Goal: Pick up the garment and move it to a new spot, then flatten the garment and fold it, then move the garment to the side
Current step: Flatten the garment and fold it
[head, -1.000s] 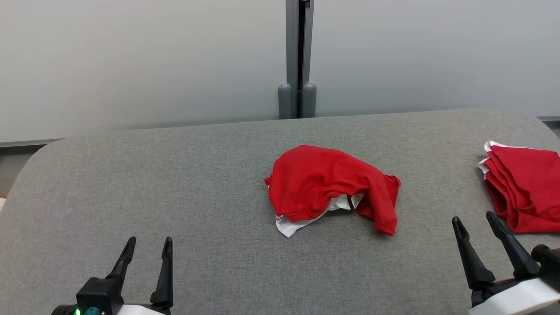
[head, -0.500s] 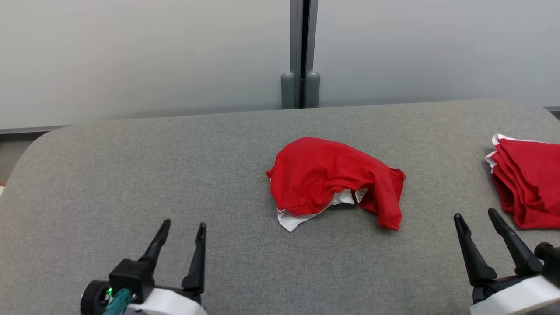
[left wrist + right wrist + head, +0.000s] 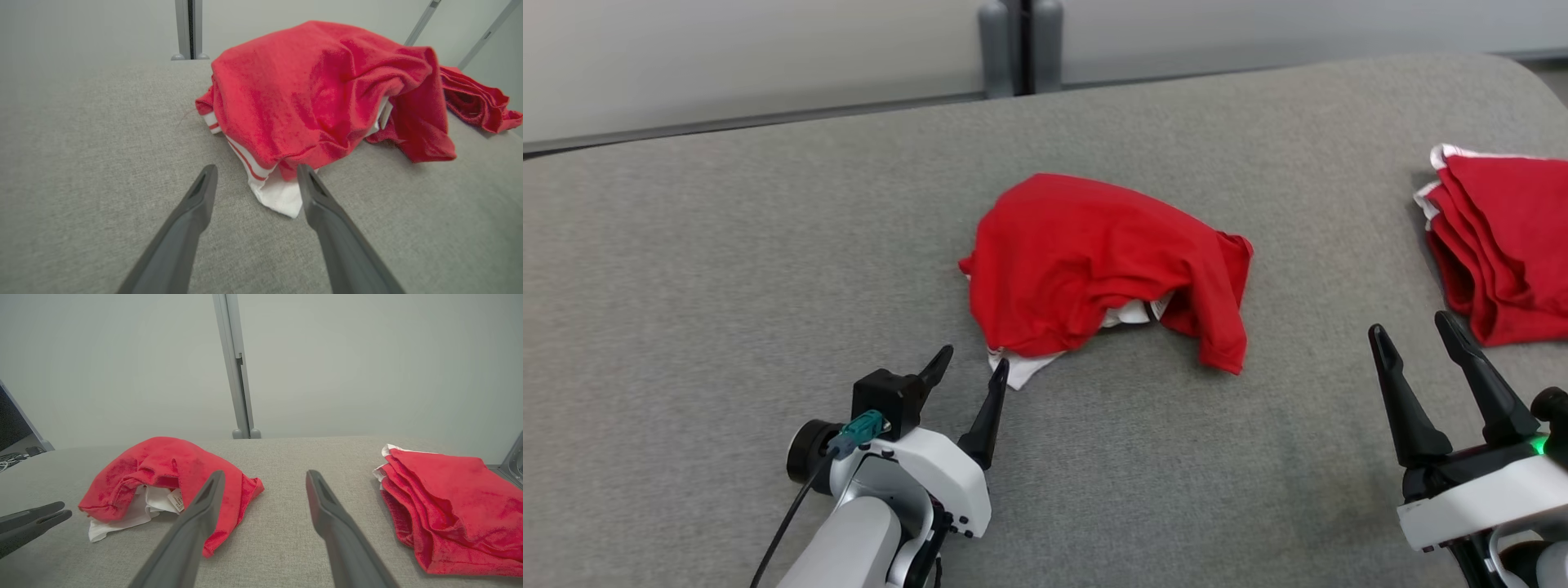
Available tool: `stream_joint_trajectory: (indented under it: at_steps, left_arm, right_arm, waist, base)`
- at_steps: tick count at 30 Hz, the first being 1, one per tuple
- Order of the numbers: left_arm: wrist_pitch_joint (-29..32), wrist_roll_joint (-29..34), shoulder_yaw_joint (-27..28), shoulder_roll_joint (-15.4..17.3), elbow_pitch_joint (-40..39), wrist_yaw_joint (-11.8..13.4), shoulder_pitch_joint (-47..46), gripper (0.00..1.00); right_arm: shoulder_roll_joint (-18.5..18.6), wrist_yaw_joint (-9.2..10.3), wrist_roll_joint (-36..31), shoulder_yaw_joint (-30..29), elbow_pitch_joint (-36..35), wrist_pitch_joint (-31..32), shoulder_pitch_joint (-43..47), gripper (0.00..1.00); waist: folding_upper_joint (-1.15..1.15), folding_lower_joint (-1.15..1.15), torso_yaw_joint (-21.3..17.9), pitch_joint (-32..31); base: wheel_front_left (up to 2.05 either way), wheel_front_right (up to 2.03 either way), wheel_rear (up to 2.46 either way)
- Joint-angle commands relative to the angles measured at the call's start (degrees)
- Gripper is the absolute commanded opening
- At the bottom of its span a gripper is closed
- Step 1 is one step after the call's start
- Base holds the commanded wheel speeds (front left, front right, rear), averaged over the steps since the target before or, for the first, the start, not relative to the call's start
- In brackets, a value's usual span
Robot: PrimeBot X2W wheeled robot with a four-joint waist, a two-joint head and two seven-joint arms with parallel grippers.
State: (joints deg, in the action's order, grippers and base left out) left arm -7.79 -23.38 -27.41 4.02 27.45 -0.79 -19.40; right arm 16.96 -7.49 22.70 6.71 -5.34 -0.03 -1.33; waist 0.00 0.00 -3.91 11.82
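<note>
The garment [image 3: 1094, 261] is a crumpled red shirt with white striped trim, heaped mid-table; the wrist views show the same garment [image 3: 318, 94] [image 3: 163, 473]. My left gripper [image 3: 972, 366] is open, its fingertips right at the white corner [image 3: 1019, 371] on the garment's near-left side, touching or nearly touching it. In the left wrist view the left gripper [image 3: 255, 173] has that white corner [image 3: 278, 198] between its spread fingers. My right gripper [image 3: 1413, 331] stands open at the lower right, well apart from the garment; the right gripper [image 3: 263, 475] holds nothing.
A second red garment [image 3: 1503, 237], folded with white edging, lies at the table's right edge, also seen as folded garment [image 3: 449, 502]. The grey fabric table [image 3: 727, 286] ends at a pale wall with a grey post [image 3: 1021, 41] behind.
The head camera has tilted down, shifting the whole scene. My left gripper has advanced from the near-left of the table up to the garment's white corner. The right gripper has stayed put.
</note>
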Motion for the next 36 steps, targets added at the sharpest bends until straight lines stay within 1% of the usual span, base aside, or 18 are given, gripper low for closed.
stream_joint_trajectory:
  at_steps: [1,3,5,6,10,13,15,19,20,22,26,33,36]
  left_arm:
    - [0.5,-0.7,-0.4,-0.1,3.2,-0.7,-1.8,1.00]
    - [0.1,-2.0,-0.6,-0.4,6.7,-1.4,-3.5,1.00]
    - [-0.4,-3.1,-1.2,-0.6,9.6,-2.3,-4.8,0.30]
    - [-0.8,-3.6,-1.5,-0.7,10.9,-2.7,-5.2,0.00]
    - [-3.5,-4.7,-1.9,-0.9,13.4,-3.3,-6.1,0.00]
    - [-5.0,-5.1,-1.7,-0.9,11.9,-3.4,-5.8,0.00]
    - [-5.4,-5.1,-1.3,0.1,10.1,-3.0,-5.3,0.00]
    - [-3.2,-5.4,-1.3,2.2,4.5,-2.3,-3.2,0.00]
    - [-3.2,-5.4,-1.3,2.2,4.5,-2.3,-3.2,0.00]
    - [-1.2,-5.2,-1.4,3.8,0.8,-1.6,-1.8,0.00]
    - [3.0,-5.4,-0.3,7.8,-8.8,1.0,1.5,0.00]
    - [10.2,-5.4,3.2,15.1,-25.8,6.9,8.5,0.00]
    - [12.8,-5.5,4.7,17.5,-31.7,9.1,11.0,0.00]
  right_arm:
    - [0.1,0.00,0.6,0.3,0.5,-0.8,-0.9,1.00]
    - [0.1,0.00,0.9,0.4,1.0,-1.3,-1.5,1.00]
    - [0.1,0.00,1.1,0.3,1.7,-1.9,-1.6,1.00]
    - [0.0,0.00,1.3,0.2,2.0,-2.2,-1.8,1.00]
    - [-0.1,0.00,1.6,0.0,2.9,-2.9,-2.1,1.00]
    - [-0.4,0.00,1.6,-0.6,3.4,-3.2,-1.8,1.00]
    - [-0.5,0.00,1.7,-1.1,3.4,-3.4,-1.4,1.00]
    - [-0.8,0.00,1.8,-1.7,3.3,-3.4,-0.7,1.00]
    - [-0.8,0.00,1.8,-1.7,3.3,-3.4,-0.7,1.00]
    - [-0.9,0.00,1.9,-1.9,3.2,-3.4,-0.3,1.00]
    - [-1.2,0.00,1.7,-2.6,2.9,-3.3,0.1,1.00]
    - [-1.6,0.00,1.3,-3.9,2.1,-2.6,1.2,1.00]
    - [-1.4,0.00,1.4,-4.2,1.8,-2.5,1.3,1.00]
  waist:
    - [0.00,0.00,-2.7,3.0]
    - [0.00,0.00,-3.4,3.9]
    - [0.00,0.00,-3.7,4.6]
    - [0.00,0.00,-3.8,4.8]
    - [0.00,0.00,-3.5,4.8]
    - [0.00,0.00,-2.5,4.2]
    - [0.00,0.00,-1.6,3.6]
    - [0.00,0.00,0.5,2.5]
    - [0.00,0.00,0.5,2.5]
    - [0.00,0.00,1.5,2.0]
    - [0.00,0.00,3.2,1.3]
    - [0.00,0.00,5.1,0.5]
    - [0.00,0.00,5.4,0.5]
  base:
    - [0.00,0.00,0.00]
    - [0.00,0.00,0.00]
    - [0.00,0.00,0.00]
    - [0.00,0.00,0.00]
    - [0.00,0.00,0.00]
    - [0.00,0.00,0.00]
    - [0.00,0.00,0.00]
    - [0.00,0.00,0.00]
    - [0.00,0.00,0.00]
    - [0.00,0.00,0.00]
    - [0.00,0.00,0.00]
    - [0.00,0.00,0.00]
    - [0.00,0.00,0.00]
